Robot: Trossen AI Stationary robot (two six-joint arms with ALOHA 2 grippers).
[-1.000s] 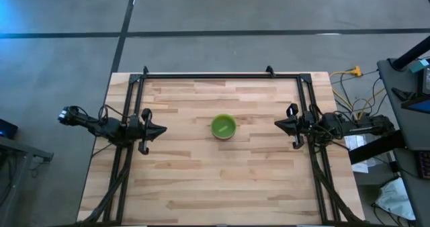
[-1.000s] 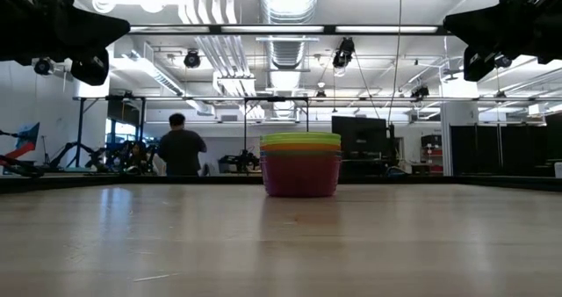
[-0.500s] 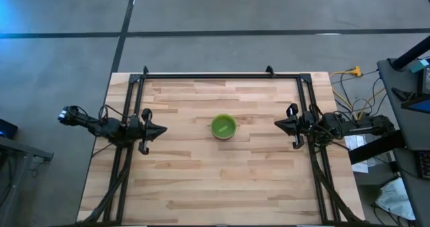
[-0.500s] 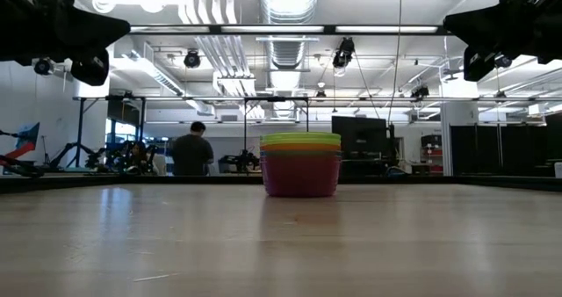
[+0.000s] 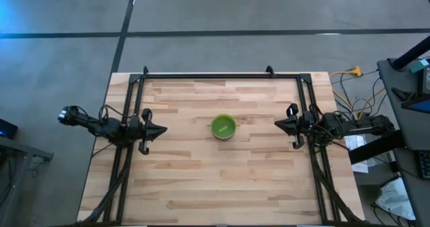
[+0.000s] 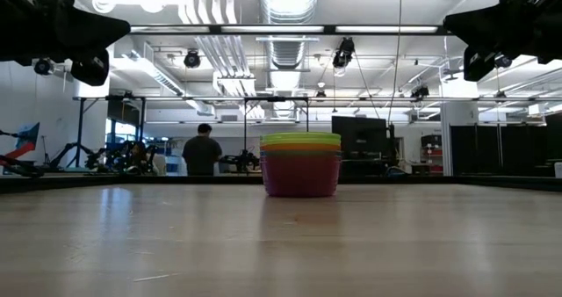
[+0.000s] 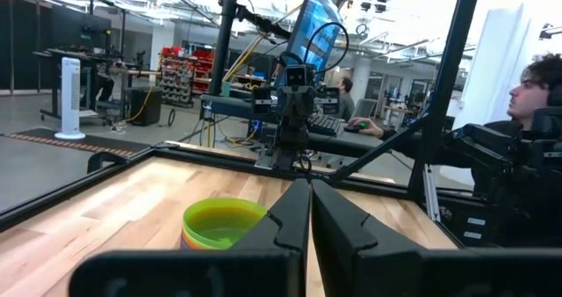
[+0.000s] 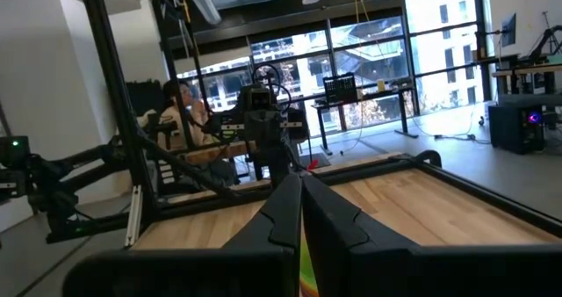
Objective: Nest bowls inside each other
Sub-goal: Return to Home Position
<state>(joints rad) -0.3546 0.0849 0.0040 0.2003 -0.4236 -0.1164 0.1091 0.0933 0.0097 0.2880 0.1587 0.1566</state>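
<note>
Nesting: the bowls [image 5: 224,127] stand as one upright stack, each seated inside the one below.
Stack order: green bowl [image 6: 300,137] on top. The rims of the yellow bowl [image 6: 300,144] and the orange bowl [image 6: 300,149] sit just under it. The pink bowl [image 6: 300,178] is outermost at the bottom. The thin rims between orange and pink are too narrow to tell by colour.
Stack place: about the middle of the bench [image 5: 201,180], slightly toward its far edge. It is between the two grippers and well apart from both.
Contact: nothing touches the stack.
Left gripper [image 5: 164,129]: over the left side of the bench, held above the surface, pointing right at the stack. Its fingers [image 7: 285,218] are closed together with nothing between them.
Right gripper [image 5: 277,124]: over the right side of the bench, held above the surface, pointing left at the stack. Its fingers [image 8: 279,213] are pressed together and empty.
Frame: a black frame [image 5: 222,74] runs along the far edge and down both sides of the bench.
Room: one person [image 6: 203,152] stands far behind the bench in the low view. A seated person [image 7: 536,82] shows beyond the right arm in the left wrist view.
</note>
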